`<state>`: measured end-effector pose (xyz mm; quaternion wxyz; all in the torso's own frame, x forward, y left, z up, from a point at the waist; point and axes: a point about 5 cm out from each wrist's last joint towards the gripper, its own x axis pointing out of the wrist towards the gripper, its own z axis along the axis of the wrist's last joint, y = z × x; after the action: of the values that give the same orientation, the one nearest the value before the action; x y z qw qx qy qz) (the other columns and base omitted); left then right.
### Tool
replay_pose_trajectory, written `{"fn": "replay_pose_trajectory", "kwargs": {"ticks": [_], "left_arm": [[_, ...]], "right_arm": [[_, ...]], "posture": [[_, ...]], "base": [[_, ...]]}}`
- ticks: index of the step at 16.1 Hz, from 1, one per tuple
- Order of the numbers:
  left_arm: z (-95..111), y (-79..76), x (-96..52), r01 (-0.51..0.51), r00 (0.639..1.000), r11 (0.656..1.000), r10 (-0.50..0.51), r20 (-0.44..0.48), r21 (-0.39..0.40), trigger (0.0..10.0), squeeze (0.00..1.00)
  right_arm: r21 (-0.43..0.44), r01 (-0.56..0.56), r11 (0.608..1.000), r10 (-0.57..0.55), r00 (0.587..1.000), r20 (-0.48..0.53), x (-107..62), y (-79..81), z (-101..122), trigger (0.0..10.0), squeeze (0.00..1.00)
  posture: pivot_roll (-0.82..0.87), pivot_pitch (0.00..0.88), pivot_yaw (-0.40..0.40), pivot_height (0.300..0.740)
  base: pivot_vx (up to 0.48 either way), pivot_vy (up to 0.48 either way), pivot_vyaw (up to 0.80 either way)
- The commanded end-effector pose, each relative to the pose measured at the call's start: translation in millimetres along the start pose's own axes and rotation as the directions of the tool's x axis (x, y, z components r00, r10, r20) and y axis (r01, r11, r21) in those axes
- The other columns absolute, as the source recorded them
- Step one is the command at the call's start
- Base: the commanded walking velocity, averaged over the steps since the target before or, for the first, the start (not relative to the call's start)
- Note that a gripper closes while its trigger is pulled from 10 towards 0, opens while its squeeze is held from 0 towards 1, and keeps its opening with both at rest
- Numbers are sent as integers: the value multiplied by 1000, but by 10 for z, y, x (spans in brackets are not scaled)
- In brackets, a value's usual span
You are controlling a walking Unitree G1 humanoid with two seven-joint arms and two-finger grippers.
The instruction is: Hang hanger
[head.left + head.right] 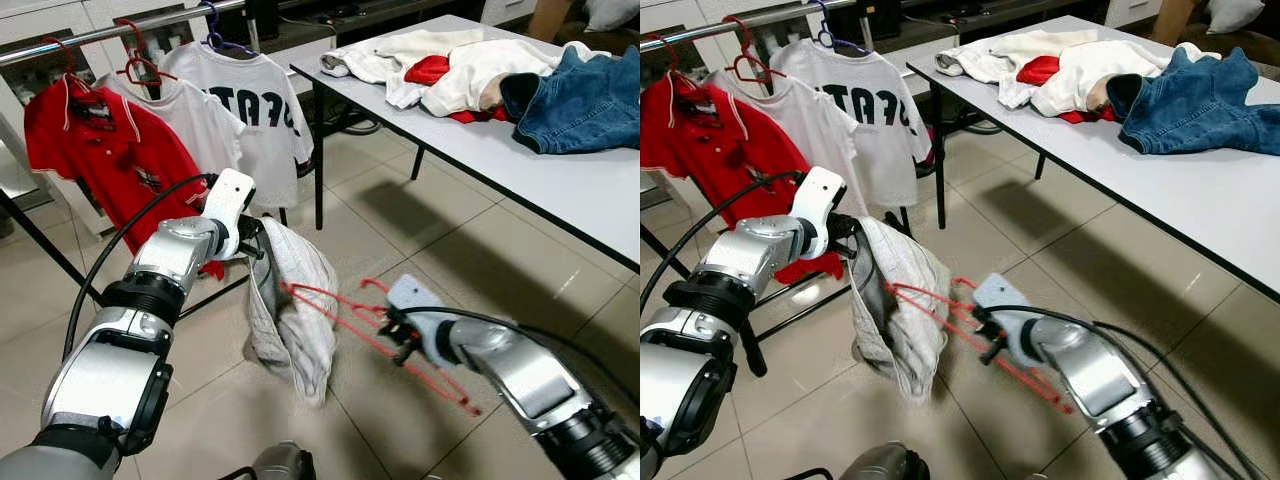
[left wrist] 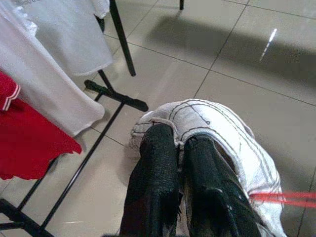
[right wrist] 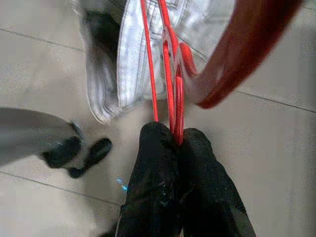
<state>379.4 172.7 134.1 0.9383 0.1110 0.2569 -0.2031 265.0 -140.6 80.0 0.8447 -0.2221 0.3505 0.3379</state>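
While my left gripper [image 1: 262,250] jaws pinch the striped white cloth garment [image 1: 295,315], my right gripper [image 1: 397,335] jaws clamp the thin red wire hanger [image 1: 345,312], its long axis running leftward into the garment, below the rail [image 1: 110,32].

Thin red wire hanger [image 1: 370,325] (glossy), soft cloth garment [image 1: 295,305], glossy tiled floor [image 1: 400,220].
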Motion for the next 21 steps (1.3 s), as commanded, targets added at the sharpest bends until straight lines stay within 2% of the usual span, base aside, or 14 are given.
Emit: {"fn": "replay_pose_trajectory", "kwargs": {"ticks": [1,3,5,8,9,10,12,13,14,15,17,19,20,21], "left_arm": [[192,61,-57,-14,998,999,12,57,37,0,0],[198,40,-63,19,998,1000,-20,53,24,0,0],[179,44,-70,26,998,1000,-25,57,-17,0,0],[171,15,-77,57,997,994,-51,66,-94,0,0],[174,4,-79,64,996,991,-56,72,-117,0,0],[188,8,-79,57,996,987,-45,83,-153,0,0],[219,14,-79,49,994,986,-33,100,-161,0,0],[262,-7,-96,67,993,987,-51,108,-146,0,0],[272,-10,-105,70,992,989,-56,109,-130,0,0],[272,-12,-131,71,993,995,-64,102,-74,0,0],[278,-30,-163,91,991,994,-85,103,-57,0,0],[284,-66,-213,123,988,992,-124,94,14,0,0],[254,-97,-241,146,986,987,-151,75,73,0,0],[231,-135,-263,175,982,980,-182,59,97,0,0]], "right_arm": [[-16,41,999,-41,999,2,-34,-38,40,10000,0],[-47,153,987,-153,988,-12,-35,-121,32,10000,0],[18,234,972,-235,972,27,3,-129,62,10000,0],[81,195,977,-201,977,72,78,31,95,10000,0],[74,137,988,-145,984,103,103,123,128,10000,0],[50,21,999,-28,990,140,122,281,182,10000,0],[56,17,998,-24,992,124,144,306,173,10000,0],[104,139,985,-150,983,109,154,154,153,10000,0],[118,188,975,-201,974,107,145,88,149,10000,0],[159,276,948,-294,950,105,92,-51,141,10000,0],[198,319,927,-342,935,91,46,-138,100,10000,0],[242,401,883,-432,898,87,-25,-271,65,10000,0],[275,405,872,-444,891,97,-39,-280,85,10000,0],[322,340,883,-392,914,108,-5,-210,99,10000,0]], "posture": [[-24,0,112,705],[-24,0,111,705],[-22,0,111,705],[-24,0,114,705],[-23,0,113,705],[-24,0,109,705],[-24,0,107,705],[-23,0,102,705],[-24,0,102,705],[-25,0,102,705],[-29,0,101,705],[-29,0,98,705],[-29,0,98,705],[-28,0,95,705]], "base": [[0,0,0],[0,0,0],[0,0,0],[0,0,0],[0,0,0],[0,0,0],[0,0,0],[0,0,0],[0,0,0],[0,0,0],[0,0,0],[0,0,0],[0,0,0],[0,0,0]]}}
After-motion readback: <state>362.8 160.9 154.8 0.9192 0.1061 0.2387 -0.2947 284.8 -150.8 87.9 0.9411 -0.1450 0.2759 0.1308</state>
